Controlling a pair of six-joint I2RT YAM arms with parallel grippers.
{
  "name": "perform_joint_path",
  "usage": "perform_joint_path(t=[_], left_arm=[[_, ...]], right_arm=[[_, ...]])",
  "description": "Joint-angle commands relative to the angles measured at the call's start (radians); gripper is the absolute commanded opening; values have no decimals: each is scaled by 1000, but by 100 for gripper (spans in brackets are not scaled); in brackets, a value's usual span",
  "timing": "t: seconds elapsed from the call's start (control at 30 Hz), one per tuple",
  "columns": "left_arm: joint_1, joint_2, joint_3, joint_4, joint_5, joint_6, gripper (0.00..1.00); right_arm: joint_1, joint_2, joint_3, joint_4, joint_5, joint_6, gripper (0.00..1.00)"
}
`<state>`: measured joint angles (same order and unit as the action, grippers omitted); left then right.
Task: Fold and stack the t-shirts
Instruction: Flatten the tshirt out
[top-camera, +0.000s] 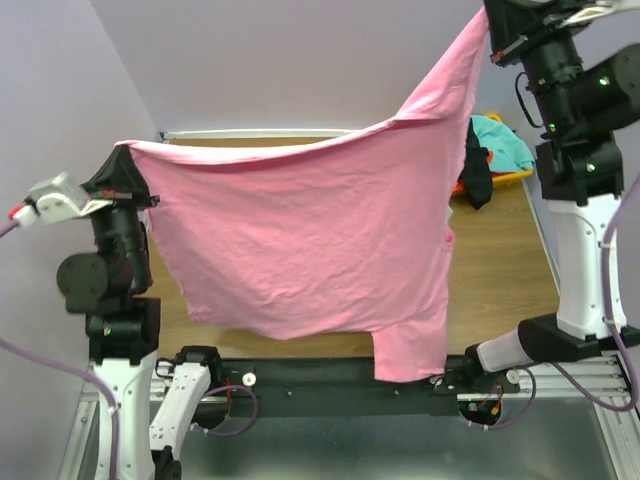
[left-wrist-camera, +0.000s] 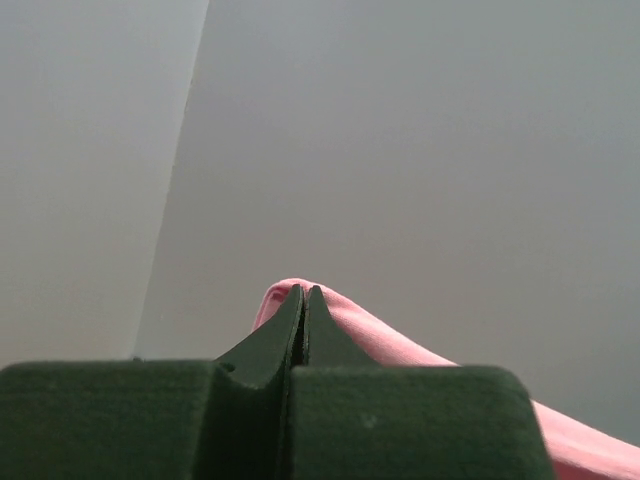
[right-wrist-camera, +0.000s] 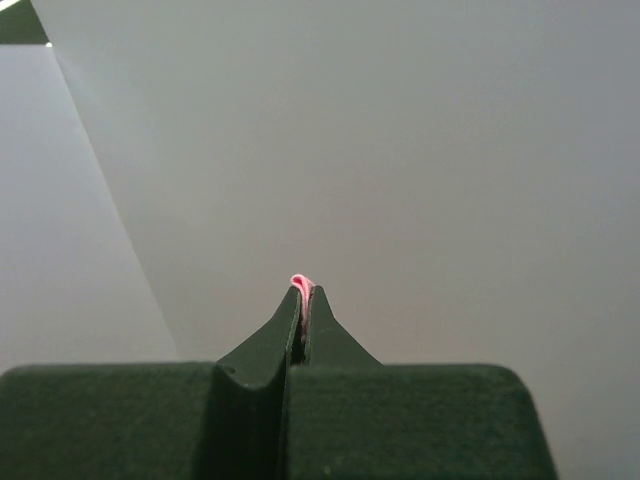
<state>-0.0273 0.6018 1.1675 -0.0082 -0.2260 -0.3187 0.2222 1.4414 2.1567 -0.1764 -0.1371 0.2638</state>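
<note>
A large bright pink t-shirt hangs spread in the air above the wooden table, stretched between both arms. My left gripper is shut on its left corner at mid height; pink cloth bulges past the closed fingertips in the left wrist view. High at the top right, my right gripper is shut on the other corner, with a small pink fold pinched at the tips. One sleeve hangs down to the table's near edge. More t-shirts, teal, black and orange-red, lie piled at the back right.
A yellow bin holds the pile at the table's back right corner. The raised shirt hides most of the tabletop. Grey walls stand behind and at the left. Both wrist views face bare wall.
</note>
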Motion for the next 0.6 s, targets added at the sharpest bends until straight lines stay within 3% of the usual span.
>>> perform_joint_path(t=[0.0,0.2,0.33,0.4,0.43,0.47,0.5,0.53,0.57], left_arm=[[6,113,-98,91,-100,1,0],[9,350,-160,206,-188,26,0],[18,675,-74,275,-281,26,0],[59,787,42,266,-311,27,16],[64,879,87,252,-317,27,26],[63,915,119,249,-325,23,45],[63,943,177,248,-319,21,74],[63,978,193,241,-303,18,83],[60,987,204,241,-294,9,98]], right_arm=[[-1,124,-15,21,-32,3,1],[-1,393,-22,113,-44,37,0],[-3,727,203,123,-35,84,0],[-1,920,391,123,-32,104,4],[-1,970,446,126,-30,107,39],[-1,1014,489,127,-39,107,63],[-1,1037,514,127,-42,100,82],[-1,1033,490,129,-45,94,100],[-3,1016,441,135,-47,85,100]])
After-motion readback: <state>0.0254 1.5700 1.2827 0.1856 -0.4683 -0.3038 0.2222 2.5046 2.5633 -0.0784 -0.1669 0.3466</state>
